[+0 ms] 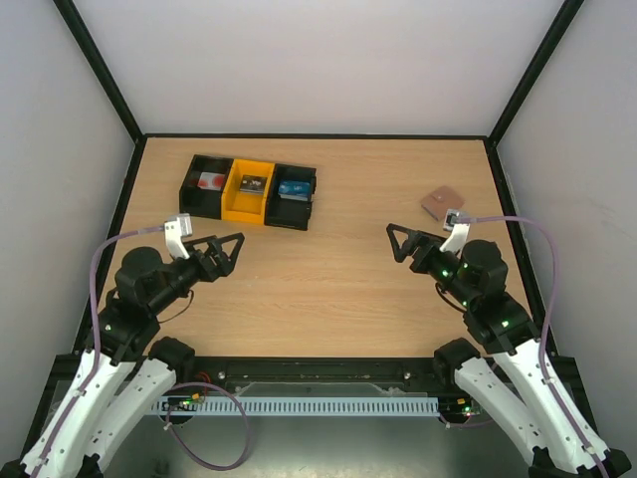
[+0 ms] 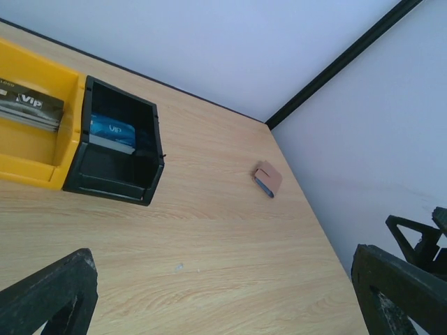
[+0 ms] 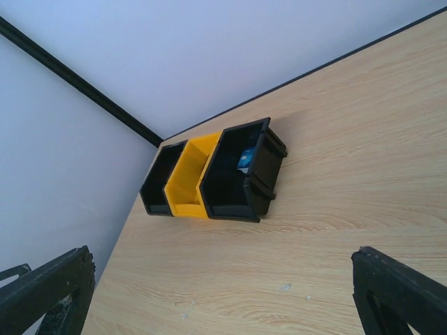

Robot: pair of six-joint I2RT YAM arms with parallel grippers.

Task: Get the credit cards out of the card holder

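Observation:
The card holder (image 1: 440,201) lies folded shut, mauve-brown, at the far right of the table; it also shows in the left wrist view (image 2: 267,179). Stacks of cards show outside it, in the bins. My left gripper (image 1: 221,249) is open and empty, held above the table's left side, near the bins. My right gripper (image 1: 403,241) is open and empty, just to the near left of the holder. In both wrist views the black fingertips (image 2: 49,296) (image 3: 401,293) stand wide apart over bare wood.
A row of three bins stands at the back left: a black one (image 1: 206,184), a yellow one (image 1: 248,191) and a black one (image 1: 295,194), each with items inside. Black frame posts and white walls enclose the wooden table (image 1: 318,289).

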